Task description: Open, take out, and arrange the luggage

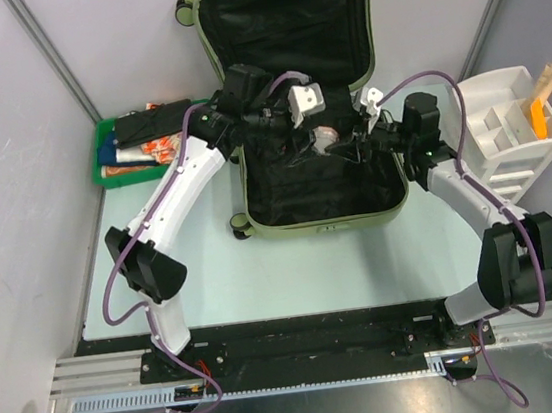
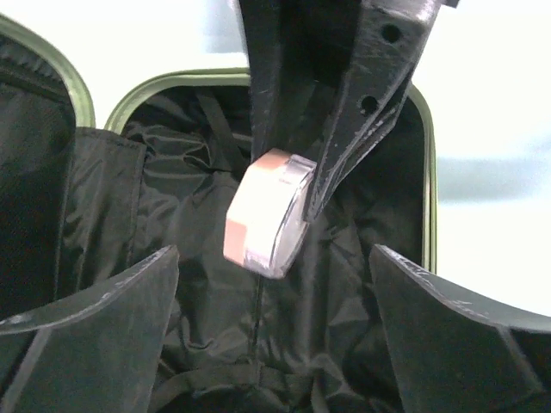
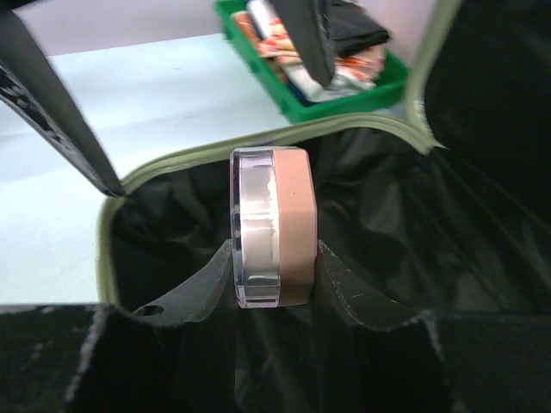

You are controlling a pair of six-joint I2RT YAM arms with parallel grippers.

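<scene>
While the luggage [image 1: 321, 225] lies open mid-table [image 1: 195, 287], black lining up, the right gripper [image 3: 274, 280] is clamped on a small peach jar [image 3: 271, 228] with a clear lid, held on edge above the lining. The left gripper [image 2: 274, 258] faces it close by, fingers spread wide, holding nothing. A green tray [image 1: 100, 148] sits to the left and a white organizer [image 1: 491, 110] to the right.
</scene>
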